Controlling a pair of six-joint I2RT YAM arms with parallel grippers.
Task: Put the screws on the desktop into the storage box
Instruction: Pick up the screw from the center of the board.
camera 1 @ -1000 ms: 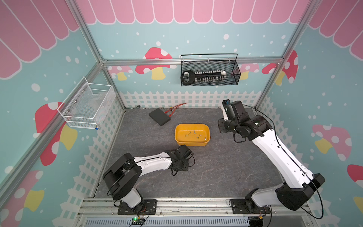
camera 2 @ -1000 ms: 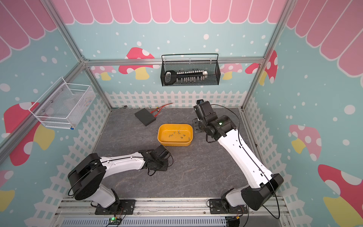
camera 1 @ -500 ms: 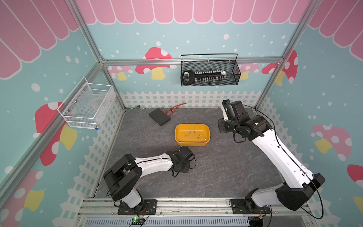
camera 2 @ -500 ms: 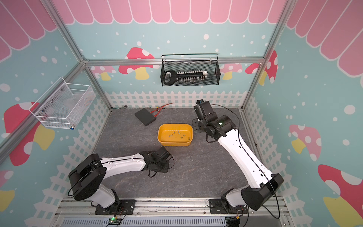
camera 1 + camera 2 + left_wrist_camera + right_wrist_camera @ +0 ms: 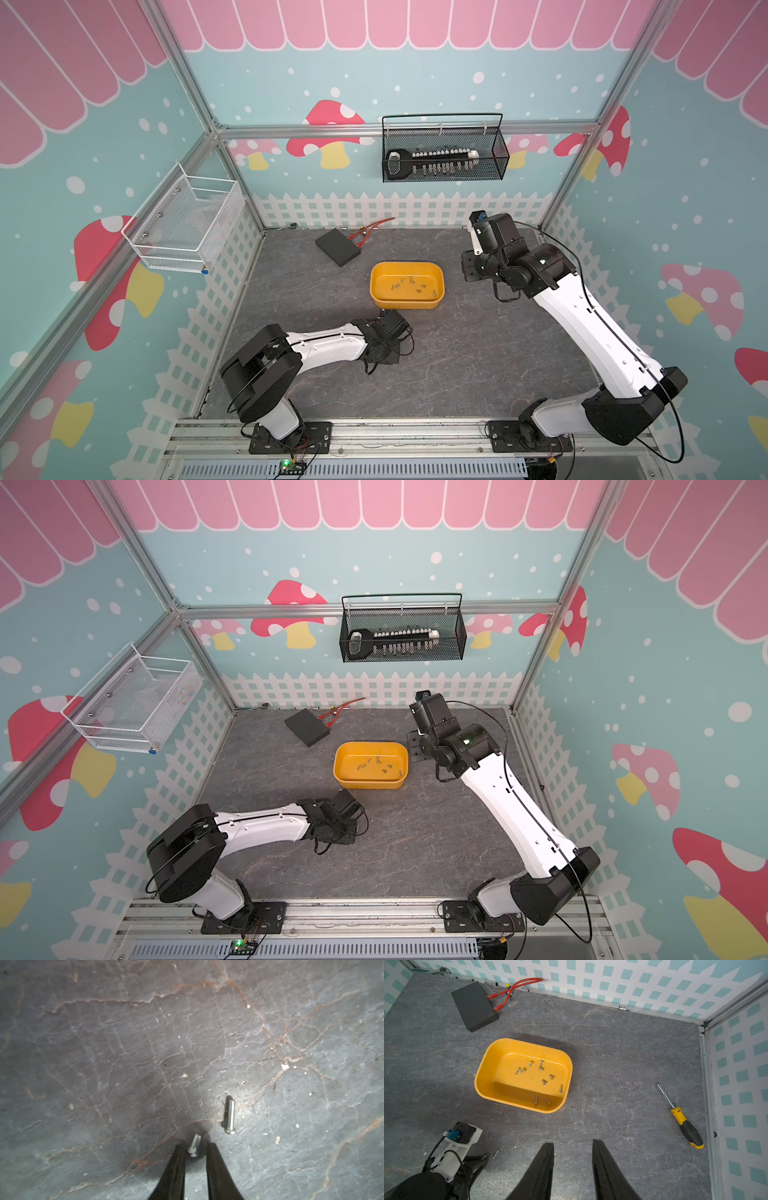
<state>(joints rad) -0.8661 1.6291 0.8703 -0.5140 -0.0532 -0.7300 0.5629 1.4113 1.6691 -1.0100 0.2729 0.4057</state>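
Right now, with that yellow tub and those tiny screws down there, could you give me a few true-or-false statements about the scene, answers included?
1. The shallow yellow-orange plastic tub holds several tiny silver screws. True.
2. The dark grey veined desktop has no screws left on it. False: two loose screws lie there.
3. The left gripper has its tips either side of one loose screw. True.
4. The right gripper grips the yellow-and-black screwdriver. False: it is open and holds nothing; the screwdriver lies on the desktop.
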